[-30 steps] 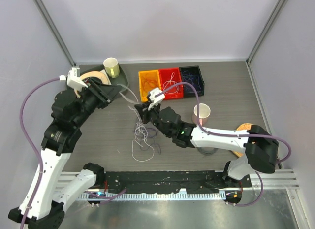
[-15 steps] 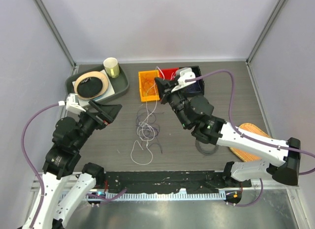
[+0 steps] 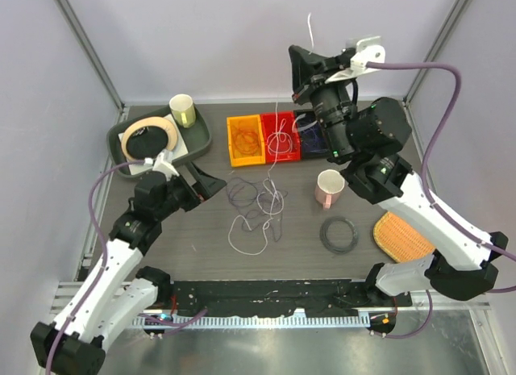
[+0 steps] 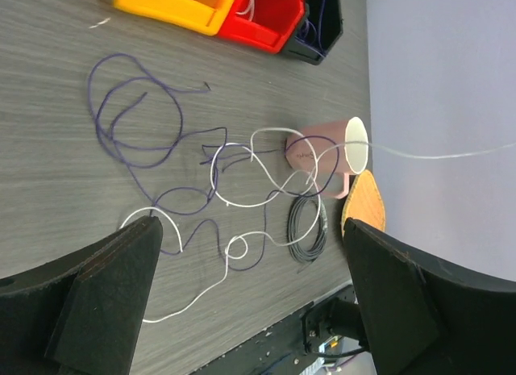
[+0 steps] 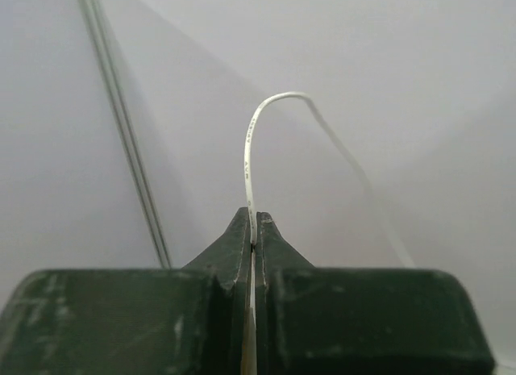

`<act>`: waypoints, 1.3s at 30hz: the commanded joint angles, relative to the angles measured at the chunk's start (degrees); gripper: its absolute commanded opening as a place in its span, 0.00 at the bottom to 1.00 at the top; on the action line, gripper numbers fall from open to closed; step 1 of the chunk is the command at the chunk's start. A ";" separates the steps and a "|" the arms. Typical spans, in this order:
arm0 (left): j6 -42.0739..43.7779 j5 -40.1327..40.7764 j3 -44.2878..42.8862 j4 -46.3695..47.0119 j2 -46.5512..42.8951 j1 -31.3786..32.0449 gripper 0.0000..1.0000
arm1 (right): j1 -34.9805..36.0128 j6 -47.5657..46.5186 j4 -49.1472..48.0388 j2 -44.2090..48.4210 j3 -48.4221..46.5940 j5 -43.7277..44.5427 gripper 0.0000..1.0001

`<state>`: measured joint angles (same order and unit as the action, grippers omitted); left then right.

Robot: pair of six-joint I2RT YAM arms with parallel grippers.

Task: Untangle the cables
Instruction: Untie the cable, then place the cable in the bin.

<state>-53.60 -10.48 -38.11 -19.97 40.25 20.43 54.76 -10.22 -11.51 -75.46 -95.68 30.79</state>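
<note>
A tangle of thin purple and white cables point(image 3: 251, 207) lies spread on the table middle; it also shows in the left wrist view point(image 4: 211, 175). My right gripper point(image 3: 300, 64) is raised high above the bins and shut on a white cable point(image 3: 272, 180) that hangs from it down into the tangle. In the right wrist view the jaws point(image 5: 255, 230) pinch this white cable point(image 5: 248, 149), whose free end curves over above them. My left gripper point(image 3: 206, 185) is open and empty, low over the table just left of the tangle; its fingers point(image 4: 105, 302) frame the wrist view.
Orange point(image 3: 244, 139), red point(image 3: 280, 137) and dark blue point(image 3: 316, 129) bins with cables stand at the back. A pink cup point(image 3: 330, 187), a black coiled cord point(image 3: 339, 234) and an orange pad point(image 3: 403, 236) lie right. A tray point(image 3: 121, 141) with a cup is back left.
My right gripper has risen high and back with the white cable, pulling it up out of the tangle, which has spread. My left arm has dropped lower and come toward the tangle.
</note>
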 commanded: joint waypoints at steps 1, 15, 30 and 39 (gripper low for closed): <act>2.71 -10.93 -0.47 14.68 5.44 0.84 1.00 | -0.01 0.99 1.75 -0.83 -7.06 -7.48 0.01; 10.80 -5.08 -9.00 20.14 22.68 13.76 1.00 | -0.01 -0.50 1.66 -4.95 -12.69 -6.27 0.01; -0.34 28.74 -2.42 -7.27 14.60 13.76 1.00 | -10.29 6.53 -5.01 -12.95 2.07 -5.48 0.01; -1.50 35.09 -0.47 -11.93 11.87 13.76 1.00 | -16.34 10.13 -13.37 -19.80 9.20 -4.59 0.01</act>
<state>-53.78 18.81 -38.26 -29.45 53.54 34.15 40.71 -2.81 -17.19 -93.45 -85.89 25.58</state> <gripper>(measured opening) 0.996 0.045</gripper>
